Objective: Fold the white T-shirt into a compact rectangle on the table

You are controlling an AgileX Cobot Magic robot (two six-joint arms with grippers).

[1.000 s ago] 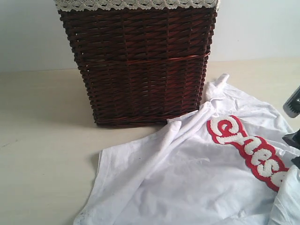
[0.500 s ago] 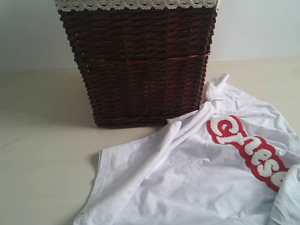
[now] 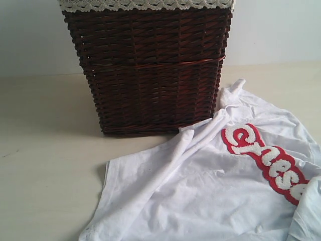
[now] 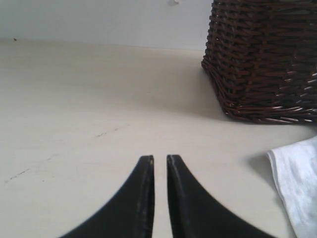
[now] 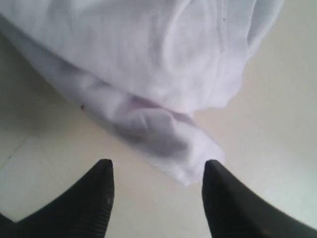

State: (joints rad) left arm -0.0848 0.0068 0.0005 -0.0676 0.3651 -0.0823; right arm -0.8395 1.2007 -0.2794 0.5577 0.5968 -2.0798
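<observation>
1. The step in hand, as I judge it, is the start: the white T-shirt [image 3: 210, 191] lies rumpled on the table [image 3: 45, 150], nothing folded yet, and one ridge of cloth touches the foot of the wicker basket [image 3: 150, 70]
2. The right claw [image 5: 157, 166] stands half open and empty; a bunched, rolled edge of the shirt lies just ahead of its tips, in line with the gap
3. The left claw [image 4: 160, 157] is all but closed, a thin slit between the fingers with nothing in it; a shirt corner lies off to one side, the basket further ahead on that side
4. The next move probably calls for the right claw to drop forward and close on that roll, and for the left to open and take the corner
5. Bare table lies under and ahead of the left claw, good room for spreading; the basket crowds the shirt's far edge, so drawing the cloth away from it looks wise
</observation>
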